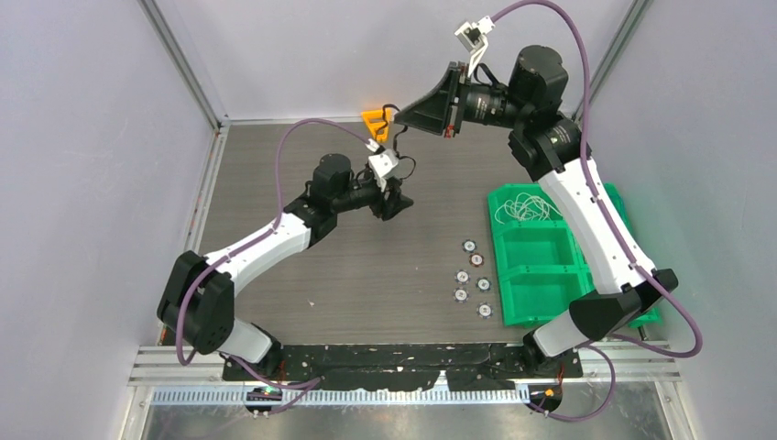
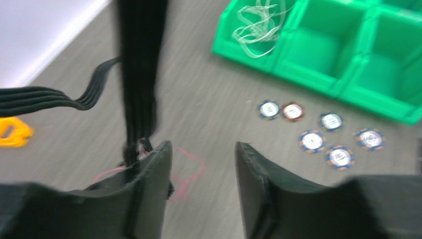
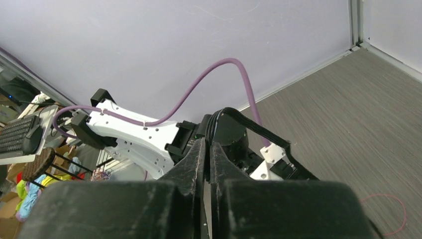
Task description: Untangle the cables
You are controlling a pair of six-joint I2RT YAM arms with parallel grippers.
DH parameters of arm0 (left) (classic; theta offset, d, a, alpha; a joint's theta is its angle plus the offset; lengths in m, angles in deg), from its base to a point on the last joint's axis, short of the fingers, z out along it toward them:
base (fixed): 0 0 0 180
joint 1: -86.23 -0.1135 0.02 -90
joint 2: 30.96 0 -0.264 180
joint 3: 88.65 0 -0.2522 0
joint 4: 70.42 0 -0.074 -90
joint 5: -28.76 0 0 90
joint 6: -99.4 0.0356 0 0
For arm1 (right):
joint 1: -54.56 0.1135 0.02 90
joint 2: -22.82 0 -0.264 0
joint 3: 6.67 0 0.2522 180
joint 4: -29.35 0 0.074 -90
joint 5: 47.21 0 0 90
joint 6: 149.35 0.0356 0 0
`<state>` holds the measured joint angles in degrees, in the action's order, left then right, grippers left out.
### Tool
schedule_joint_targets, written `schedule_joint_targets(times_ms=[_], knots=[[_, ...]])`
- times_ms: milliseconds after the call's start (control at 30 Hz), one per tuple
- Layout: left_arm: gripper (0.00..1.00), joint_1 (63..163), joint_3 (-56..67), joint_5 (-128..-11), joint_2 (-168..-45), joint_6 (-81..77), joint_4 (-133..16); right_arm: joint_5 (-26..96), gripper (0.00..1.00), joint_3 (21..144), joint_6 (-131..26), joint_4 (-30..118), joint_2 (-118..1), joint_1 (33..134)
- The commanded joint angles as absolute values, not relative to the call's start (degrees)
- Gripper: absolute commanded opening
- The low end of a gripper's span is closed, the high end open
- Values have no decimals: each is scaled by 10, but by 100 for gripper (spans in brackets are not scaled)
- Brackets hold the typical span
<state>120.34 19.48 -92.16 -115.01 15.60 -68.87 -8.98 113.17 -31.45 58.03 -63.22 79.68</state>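
A flat black cable point(image 2: 141, 69) hangs loose just left of my left gripper's left finger point(image 2: 155, 172). My left gripper point(image 2: 201, 147) is open with nothing between its jaws; in the top view point(image 1: 396, 203) it sits mid-table. A thin red cable point(image 2: 191, 167) lies loose on the table under it. My right gripper point(image 3: 208, 144) is shut on the black cable point(image 3: 230, 115) and holds it high above the left gripper, near the back wall point(image 1: 403, 117). A white cable point(image 1: 527, 210) lies coiled in the green bin's far compartment point(image 2: 259, 25).
The green bin point(image 1: 541, 275) with several compartments stands at the right. Several poker chips point(image 1: 469, 275) lie left of it. An orange plastic piece point(image 1: 376, 124) sits at the back edge. The red cable also shows on the floor in the right wrist view point(image 3: 393, 214).
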Motion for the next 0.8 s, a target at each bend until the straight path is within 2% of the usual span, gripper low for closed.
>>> schedule_joint_targets(times_ms=[0, 67, 300, 433, 633, 700, 733, 767], knots=[[41, 1194, 216, -819, -1142, 144, -696, -89, 5, 1205, -274, 522, -648, 801], [34, 1181, 248, -806, -1130, 122, -684, -89, 5, 1242, -265, 520, -658, 799], [25, 1127, 306, -796, -1109, 53, -625, -83, 5, 1296, -228, 508, -667, 779], [26, 1099, 328, -834, -1090, 39, -615, -76, 5, 1304, -241, 523, -661, 756], [54, 1088, 360, -875, -1010, 105, -600, -36, 5, 1246, -411, 722, -593, 709], [70, 1086, 355, -909, -990, 120, -594, -24, 6, 1179, -436, 742, -546, 695], [81, 1086, 351, -939, -980, 121, -597, -14, 5, 1132, -450, 741, -516, 691], [96, 1086, 349, -986, -970, 119, -611, -11, 5, 1086, -454, 726, -490, 691]])
